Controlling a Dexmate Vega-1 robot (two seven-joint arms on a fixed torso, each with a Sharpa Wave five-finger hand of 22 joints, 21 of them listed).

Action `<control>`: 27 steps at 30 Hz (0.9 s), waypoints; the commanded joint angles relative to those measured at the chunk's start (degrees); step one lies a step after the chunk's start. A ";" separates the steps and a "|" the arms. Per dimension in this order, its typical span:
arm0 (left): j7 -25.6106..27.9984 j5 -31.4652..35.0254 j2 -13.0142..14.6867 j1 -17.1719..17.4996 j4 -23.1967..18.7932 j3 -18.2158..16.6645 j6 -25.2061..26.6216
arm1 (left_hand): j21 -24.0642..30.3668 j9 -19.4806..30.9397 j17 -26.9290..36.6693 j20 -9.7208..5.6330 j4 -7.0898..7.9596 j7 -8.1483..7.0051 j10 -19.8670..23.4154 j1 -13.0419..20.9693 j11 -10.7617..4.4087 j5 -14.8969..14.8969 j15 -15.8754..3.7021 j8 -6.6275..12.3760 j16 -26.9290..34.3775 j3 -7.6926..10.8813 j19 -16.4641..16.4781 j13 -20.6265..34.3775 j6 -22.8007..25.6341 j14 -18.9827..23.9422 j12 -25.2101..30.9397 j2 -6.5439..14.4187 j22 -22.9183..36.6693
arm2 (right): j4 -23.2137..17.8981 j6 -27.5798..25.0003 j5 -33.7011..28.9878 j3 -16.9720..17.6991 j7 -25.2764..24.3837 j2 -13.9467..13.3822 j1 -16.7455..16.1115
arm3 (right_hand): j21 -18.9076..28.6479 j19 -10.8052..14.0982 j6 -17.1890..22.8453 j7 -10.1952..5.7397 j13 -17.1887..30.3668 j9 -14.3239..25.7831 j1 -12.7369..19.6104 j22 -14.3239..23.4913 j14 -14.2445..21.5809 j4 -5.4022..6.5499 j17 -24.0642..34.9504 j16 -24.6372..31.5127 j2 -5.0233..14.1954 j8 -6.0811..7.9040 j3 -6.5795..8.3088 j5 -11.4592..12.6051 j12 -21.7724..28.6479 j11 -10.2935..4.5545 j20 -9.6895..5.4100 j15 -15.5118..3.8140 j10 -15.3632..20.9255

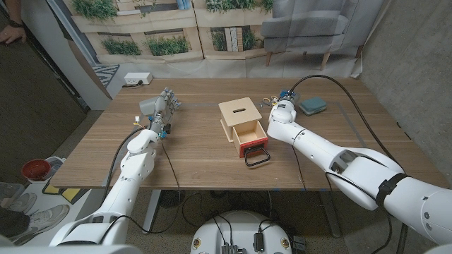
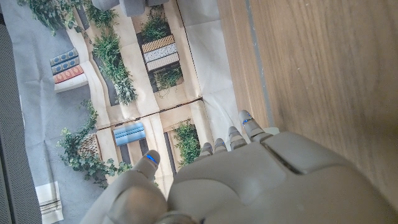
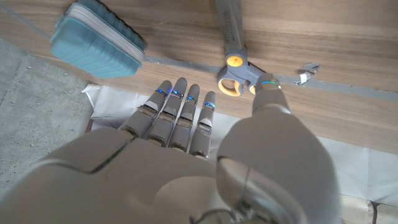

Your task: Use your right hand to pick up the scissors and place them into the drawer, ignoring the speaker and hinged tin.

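Observation:
The scissors (image 3: 231, 61), grey with orange at the pivot and handles, lie on the table near its far edge, and in the head view they show as a small shape (image 1: 271, 101) right of the box. My right hand (image 1: 284, 107) hovers just by them, holding nothing; its fingers (image 3: 177, 109) are stretched out and its thumb tip is next to a handle ring. The wooden box (image 1: 240, 114) stands mid-table with its red-fronted drawer (image 1: 251, 137) pulled out and a black handle toward me. My left hand (image 1: 161, 106) is open at the table's far left.
A teal hinged tin (image 1: 311, 106) sits just right of my right hand, also seen as the teal tin (image 3: 96, 46). A small white box (image 1: 138, 79) lies by the table's far left edge. A person's hand (image 1: 10, 32) shows at the picture's upper left.

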 commanded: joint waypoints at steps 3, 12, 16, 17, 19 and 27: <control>-0.07 0.12 -0.12 -0.92 1.40 0.18 -0.52 | -0.22 0.33 0.22 0.30 0.03 0.22 -4.56 0.21 0.05 0.39 0.24 0.11 0.31 -0.30 -6.33 0.25 -2.17 -5.60 0.23 2.79 0.29 | 8.12 1.49 0.59 -0.50 -1.88 3.25 2.35 | -0.08 -0.20 0.42 -0.33 0.72 0.47 1.36 0.15 0.65 0.02 1.29 0.94 0.19 -0.26 -0.63 0.28 0.97 -0.48 -1.50 -7.63 0.79; -0.07 0.22 -0.14 -1.63 2.38 0.31 -0.68 | -0.31 0.33 0.22 0.28 0.03 0.25 -4.61 0.22 0.12 0.40 0.20 0.09 0.29 -0.34 -6.27 0.25 -2.22 -5.64 0.21 2.80 0.30 | 11.67 2.65 1.27 -0.39 -3.32 4.59 3.33 | 0.03 -0.26 2.57 -0.30 2.39 1.31 2.82 0.21 2.67 0.64 4.57 3.38 0.64 0.17 -2.30 0.34 4.36 -1.27 -1.50 -8.32 4.36; -0.19 0.26 -0.18 -2.00 2.85 0.44 -0.81 | -0.36 0.33 0.22 0.27 0.03 0.24 -4.64 0.22 0.13 0.40 0.23 0.09 0.29 -0.36 -6.24 0.25 -2.22 -5.63 0.20 2.81 0.30 | 12.44 2.99 1.54 -0.30 -3.60 4.86 3.55 | 0.06 -0.28 3.37 -0.41 3.16 1.65 3.23 0.22 3.23 0.85 6.03 4.34 0.75 0.30 -3.02 0.34 5.78 -1.49 -1.48 -8.21 5.54; -0.21 0.30 -0.19 -2.09 2.97 0.48 -0.88 | -0.37 0.33 0.22 0.26 0.03 0.26 -4.65 0.22 0.13 0.40 0.25 0.09 0.29 -0.36 -6.24 0.25 -2.20 -5.65 0.19 2.81 0.30 | 12.47 3.06 1.59 -0.30 -3.56 4.84 3.56 | 0.05 -0.33 3.47 -0.37 3.37 1.74 3.31 0.23 3.32 0.93 6.45 4.58 0.82 0.29 -3.20 0.34 6.02 -1.62 -1.52 -8.29 5.48; -0.30 0.28 -0.22 -2.27 3.20 0.53 -0.93 | -0.39 0.33 0.22 0.24 0.02 0.29 -4.63 0.22 0.11 0.40 0.25 0.10 0.30 -0.37 -6.20 0.25 -2.19 -5.61 0.20 2.82 0.30 | 12.72 3.23 1.68 -0.30 -3.58 4.86 3.65 | 0.10 -0.25 3.75 -0.29 3.66 1.87 3.28 0.23 3.53 1.07 7.00 4.95 0.84 0.34 -3.51 0.33 6.42 -1.63 -1.46 -8.35 5.58; -0.44 0.37 -0.24 -2.79 3.87 0.74 -1.12 | -0.49 0.33 0.22 0.24 0.02 0.28 -4.60 0.23 0.13 0.41 0.24 0.10 0.29 -0.41 -6.17 0.25 -2.19 -5.64 0.22 2.82 0.30 | 12.87 3.54 1.99 -0.09 -3.73 4.79 3.69 | 0.20 -0.03 5.78 -0.18 4.85 2.38 3.25 0.24 4.49 1.60 9.00 6.19 1.16 0.87 -4.59 0.38 8.44 -1.06 -1.52 -8.26 6.91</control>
